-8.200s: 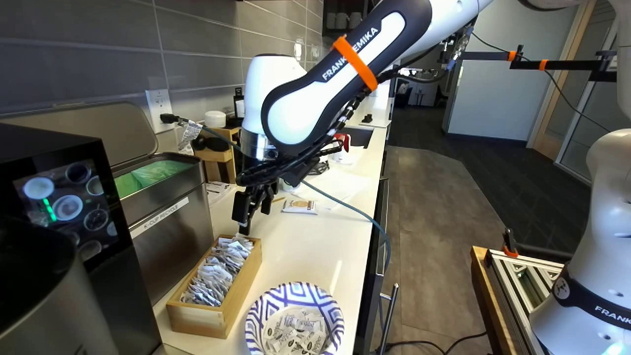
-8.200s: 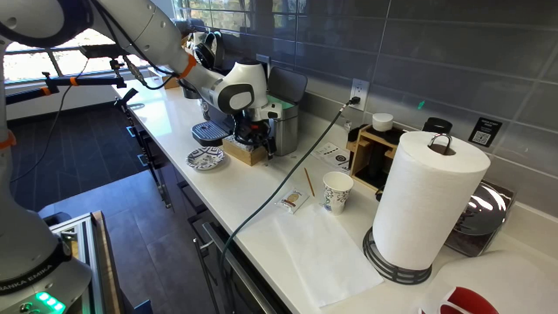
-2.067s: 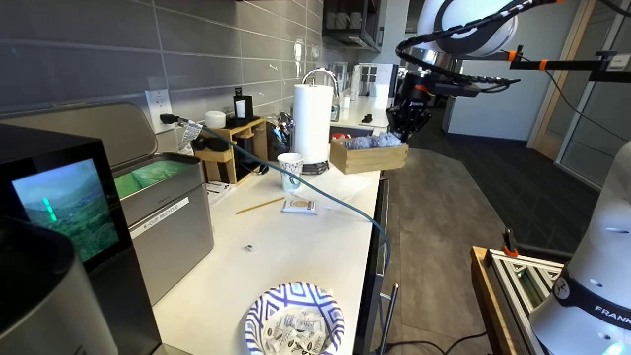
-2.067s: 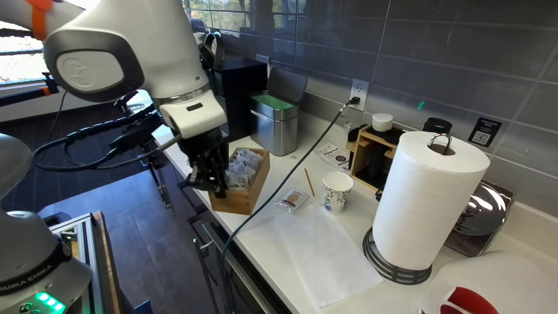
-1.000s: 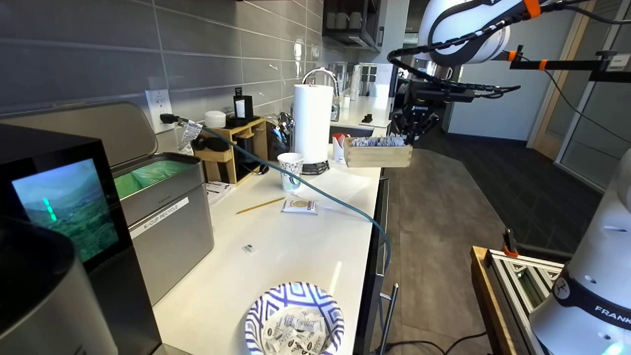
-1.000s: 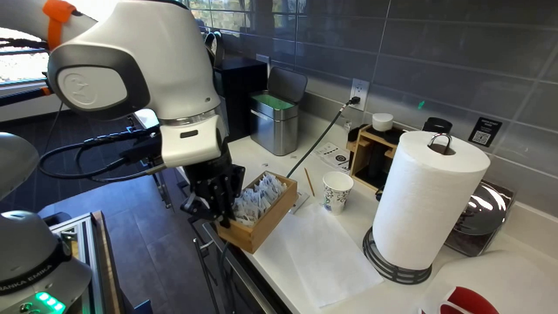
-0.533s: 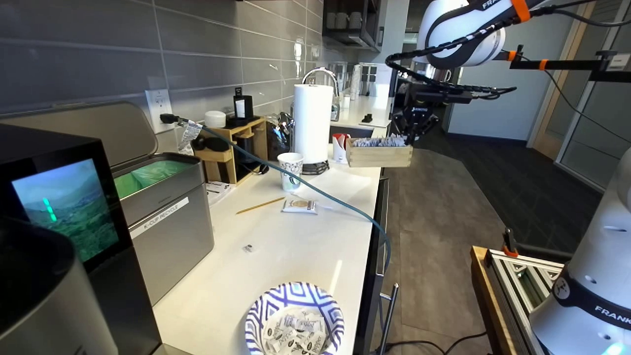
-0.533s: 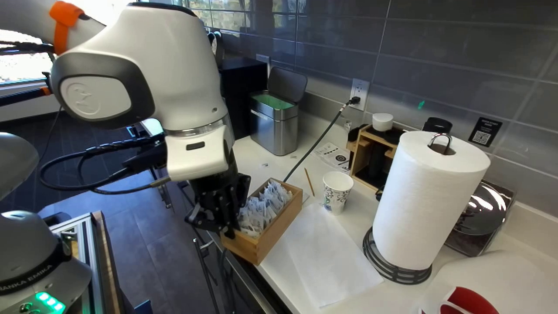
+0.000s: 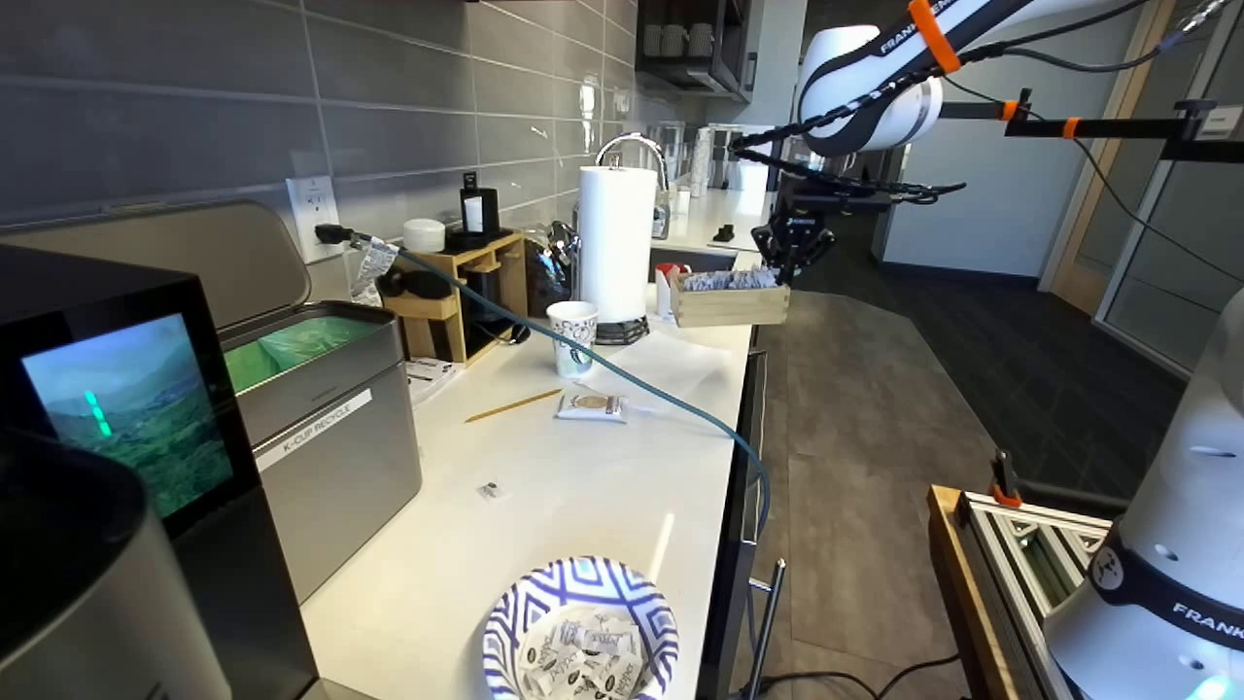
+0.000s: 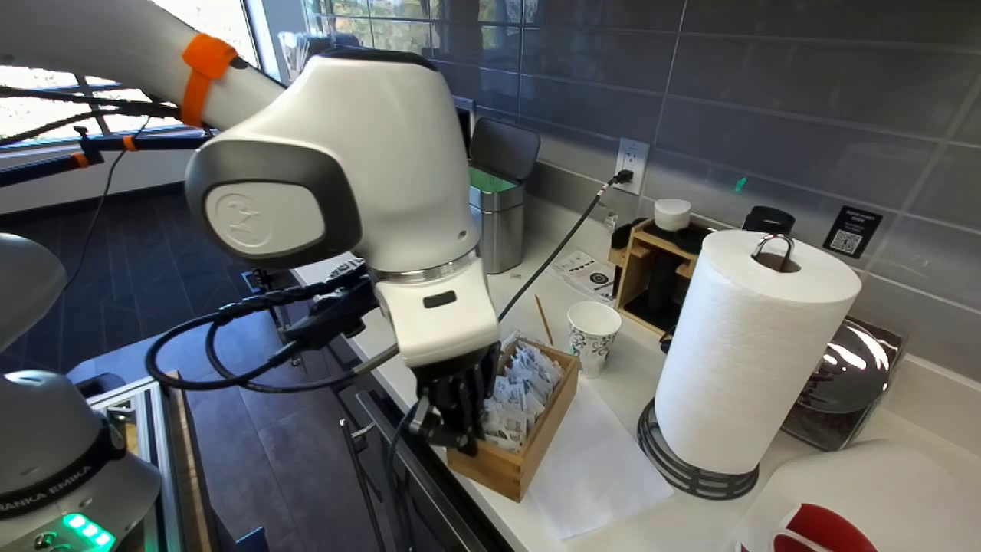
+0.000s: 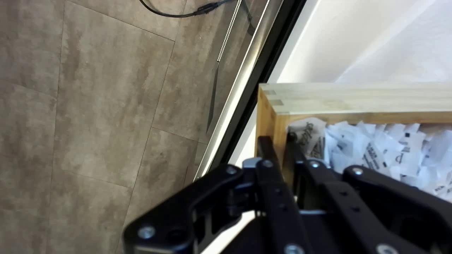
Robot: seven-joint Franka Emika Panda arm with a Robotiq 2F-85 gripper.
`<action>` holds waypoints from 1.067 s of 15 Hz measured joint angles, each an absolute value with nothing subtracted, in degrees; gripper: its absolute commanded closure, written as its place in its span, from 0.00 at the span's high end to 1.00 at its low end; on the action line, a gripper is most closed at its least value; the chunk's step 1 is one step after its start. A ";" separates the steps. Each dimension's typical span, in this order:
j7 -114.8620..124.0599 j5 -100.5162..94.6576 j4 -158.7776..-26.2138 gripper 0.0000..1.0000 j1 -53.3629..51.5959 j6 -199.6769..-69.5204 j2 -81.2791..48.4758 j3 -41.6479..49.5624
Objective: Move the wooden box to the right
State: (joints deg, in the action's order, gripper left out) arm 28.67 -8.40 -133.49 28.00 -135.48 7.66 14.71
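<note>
The pale wooden box, filled with small paper packets, is seen in both exterior views. My gripper is shut on its end wall, one finger outside and one inside among the packets. In the wrist view the gripper pinches that short wall, and the box stretches off to the right. In an exterior view the box hangs by the counter's front edge, partly over a white paper sheet. Whether its underside touches the counter I cannot tell.
A paper towel roll and a patterned paper cup stand close to the box. A cable crosses the counter. A snack packet, a pencil and a blue-patterned plate lie nearer the steel bin.
Over the last second the held box has moved inward over the counter, toward the paper towel roll. Eight seconds ago it stood beside the steel bin with my gripper at its end.
</note>
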 measured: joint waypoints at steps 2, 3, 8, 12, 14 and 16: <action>28.00 -8.36 -131.23 0.03 26.41 -135.48 4.36 14.78; 27.71 -8.36 -130.22 0.03 25.57 -135.48 2.83 14.79; 25.31 -8.16 -126.13 0.03 22.72 -135.52 -2.90 15.29; 20.06 -2.71 -124.04 0.03 22.17 -137.25 -5.93 15.86; 16.02 2.26 -123.08 0.03 22.16 -137.51 -7.16 15.86; 12.82 5.94 -122.28 0.03 22.17 -137.51 -8.28 15.86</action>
